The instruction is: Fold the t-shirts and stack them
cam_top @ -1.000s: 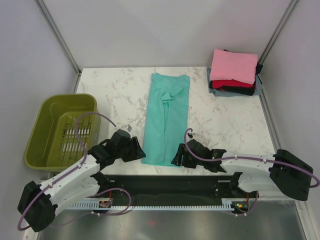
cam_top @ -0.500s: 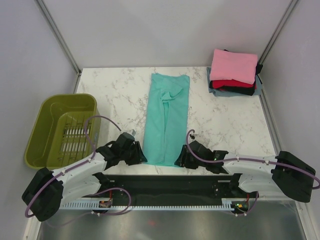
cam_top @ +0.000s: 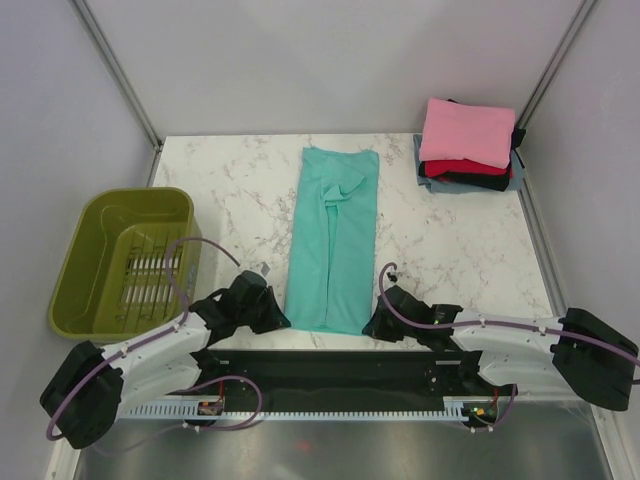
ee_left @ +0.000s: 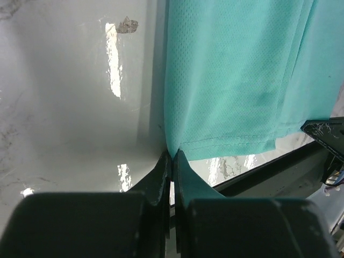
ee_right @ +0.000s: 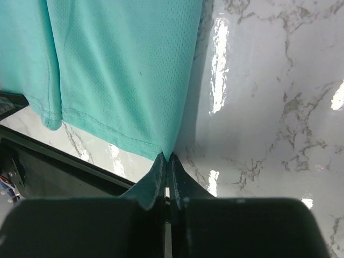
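Note:
A teal t-shirt (cam_top: 333, 235) lies folded lengthwise into a long strip down the middle of the marble table, its hem toward the arms. My left gripper (cam_top: 282, 322) is shut on the hem's near left corner (ee_left: 173, 150). My right gripper (cam_top: 369, 327) is shut on the near right corner (ee_right: 166, 156). Both corners are pinched between the fingertips, with the cloth (ee_left: 236, 75) (ee_right: 118, 70) stretching away flat on the table. A stack of folded t-shirts (cam_top: 468, 146), pink on top over red, black and grey-blue, sits at the far right corner.
An olive-green plastic basket (cam_top: 90, 290) stands at the table's left edge, next to my left arm. The table's front edge with a black rail (cam_top: 330, 365) runs just on the near side of both grippers. Grey walls close in the back and the sides.
Both grippers have closed on the hem's corners; a second ago their jaws stood apart. The right gripper slid a little right and nearer, and the hem now lies straighter.

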